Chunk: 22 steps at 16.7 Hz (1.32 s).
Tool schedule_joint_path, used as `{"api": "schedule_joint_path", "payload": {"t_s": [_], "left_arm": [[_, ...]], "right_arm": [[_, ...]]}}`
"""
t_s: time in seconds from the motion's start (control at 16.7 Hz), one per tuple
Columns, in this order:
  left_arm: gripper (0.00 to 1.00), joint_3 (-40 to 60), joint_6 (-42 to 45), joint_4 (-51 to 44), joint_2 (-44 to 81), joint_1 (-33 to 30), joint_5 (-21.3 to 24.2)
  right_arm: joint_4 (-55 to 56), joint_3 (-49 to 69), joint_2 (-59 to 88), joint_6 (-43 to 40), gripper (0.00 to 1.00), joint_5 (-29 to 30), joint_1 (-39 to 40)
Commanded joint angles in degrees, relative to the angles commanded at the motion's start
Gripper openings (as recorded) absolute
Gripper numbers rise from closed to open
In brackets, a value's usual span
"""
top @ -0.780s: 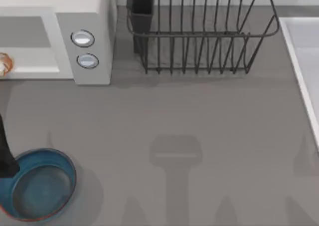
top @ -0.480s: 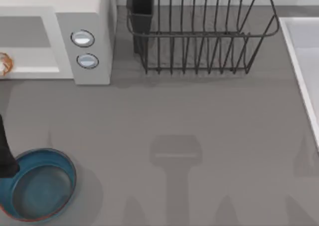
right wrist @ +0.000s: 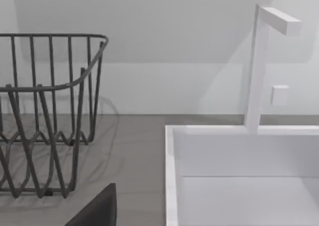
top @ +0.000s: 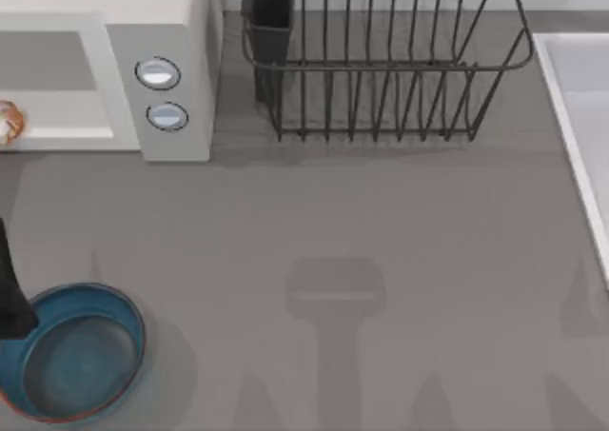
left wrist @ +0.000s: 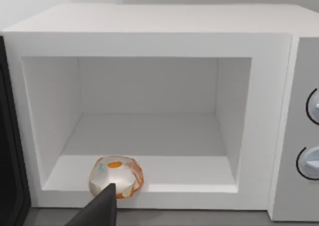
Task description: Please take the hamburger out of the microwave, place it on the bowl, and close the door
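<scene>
The microwave (top: pixel 176 31) stands at the table's far left with its cavity open (left wrist: pixel 149 111). The hamburger (left wrist: pixel 115 177), a pale lump with orange spots, lies on the cavity floor near the front lip, and it also peeks in at the top view's left edge (top: pixel 8 122). A dark panel, the open door (left wrist: pixel 10 151), stands at the side of the opening. My left gripper (left wrist: pixel 99 211) hovers just in front of the hamburger, apart from it. Part of my left arm (top: pixel 9 293) shows beside the blue bowl (top: pixel 114 307), which holds nothing. My right gripper (right wrist: pixel 97 211) stays parked near the sink.
A dark wire dish rack (top: pixel 381 69) with a black cup holder (top: pixel 269 17) stands behind the table's middle. A white sink (top: pixel 580 117) with a faucet (right wrist: pixel 259 66) runs along the right edge. Two round knobs (top: pixel 157 72) sit on the microwave's front panel.
</scene>
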Motion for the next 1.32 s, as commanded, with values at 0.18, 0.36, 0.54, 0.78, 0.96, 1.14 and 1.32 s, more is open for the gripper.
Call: {"api": "schedule_joint_path", "payload": {"t_s": [0.18,0.36,0.54,0.78,0.96,1.14,1.32], "left_arm": [[1.0,0.0,0.0,0.0,0.0,0.0,0.0],[1.0,0.0,0.0,0.0,0.0,0.0,0.0],[1.0,0.0,0.0,0.0,0.0,0.0,0.0],[1.0,0.75,0.09,1.07,1.72,0.2,0.23],[1.0,3.67,0.44,5.24,8.79,1.0,1.12],[1.0,8.36,1.0,11.93,21.09,2.27,2.55],[1.0,14.34,1.71,20.47,37.62,3.9,4.37]], "right_arm": [[0.0,0.0,0.0,0.0,1.0,0.0,0.0],[0.0,0.0,0.0,0.0,1.0,0.0,0.0],[0.0,0.0,0.0,0.0,1.0,0.0,0.0],[0.0,0.0,0.0,0.0,1.0,0.0,0.0],[0.0,0.0,0.0,0.0,1.0,0.0,0.0],[0.0,0.0,0.0,0.0,1.0,0.0,0.0],[0.0,0.0,0.0,0.0,1.0,0.0,0.0]]}}
